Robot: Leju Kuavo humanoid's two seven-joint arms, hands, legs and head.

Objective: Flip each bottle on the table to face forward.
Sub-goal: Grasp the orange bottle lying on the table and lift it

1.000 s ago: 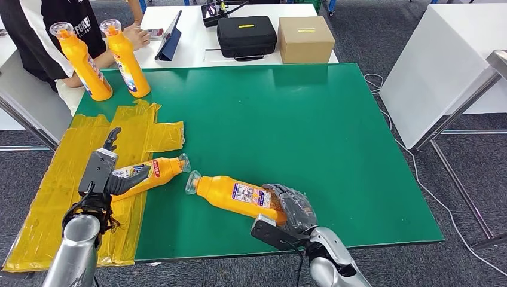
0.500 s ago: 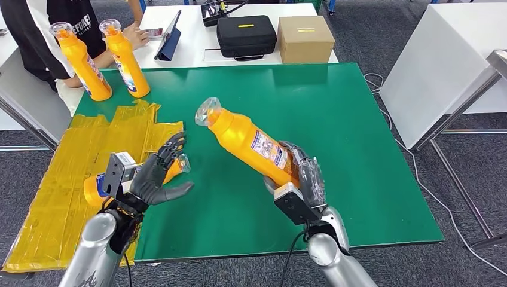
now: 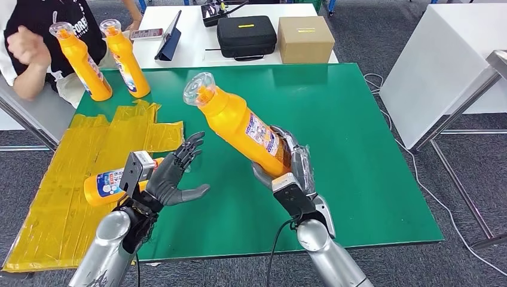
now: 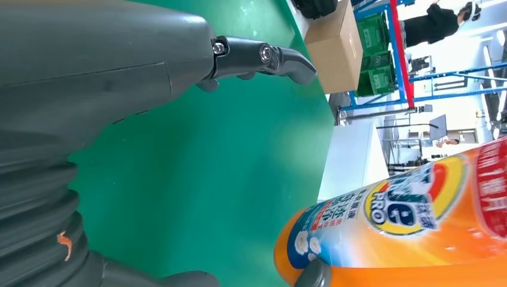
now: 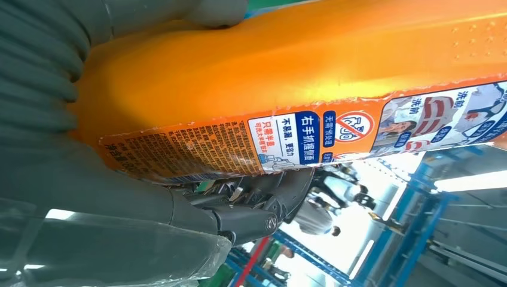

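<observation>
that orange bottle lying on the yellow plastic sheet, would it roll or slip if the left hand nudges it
The lying orange bottle looks rounded, so a sideways nudge would probably roll it. Its glossy body on the wrinkled yellow plastic sheet may also slide, perhaps dragging the loose film. The left hand hovers above it, open, holding nothing. It looks stiff enough to grip firmly.

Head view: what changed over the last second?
The right hand lifted its bottle off the green table and tilted it up, cap toward the far left. The left hand moved to the right and rose, fingers spread. The two standing bottles stayed put.
</observation>
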